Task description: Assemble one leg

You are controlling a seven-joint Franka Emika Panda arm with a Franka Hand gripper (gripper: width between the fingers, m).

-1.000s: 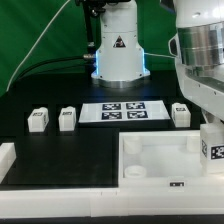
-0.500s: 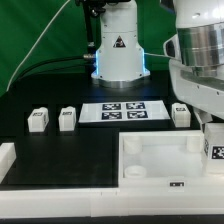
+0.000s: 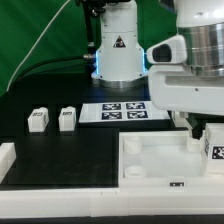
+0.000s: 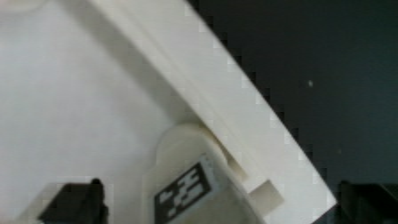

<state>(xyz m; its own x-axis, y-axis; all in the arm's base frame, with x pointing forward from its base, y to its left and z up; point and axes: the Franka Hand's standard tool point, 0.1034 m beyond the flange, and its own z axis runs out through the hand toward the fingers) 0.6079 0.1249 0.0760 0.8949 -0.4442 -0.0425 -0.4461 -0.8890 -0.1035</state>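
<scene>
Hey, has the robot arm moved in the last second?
Yes. In the exterior view the arm has swung toward that view's left, now overlapping the marker board, which it stood clear of before.

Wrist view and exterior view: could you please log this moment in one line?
gripper open, empty | leg upright at panel corner, under wrist | other legs loose on table

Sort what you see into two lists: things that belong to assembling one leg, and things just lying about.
In the job:
leg at the panel's corner
white panel
tool, open

Lying about:
outer spare leg, at the exterior view's left
inner spare leg beside it
marker board
</scene>
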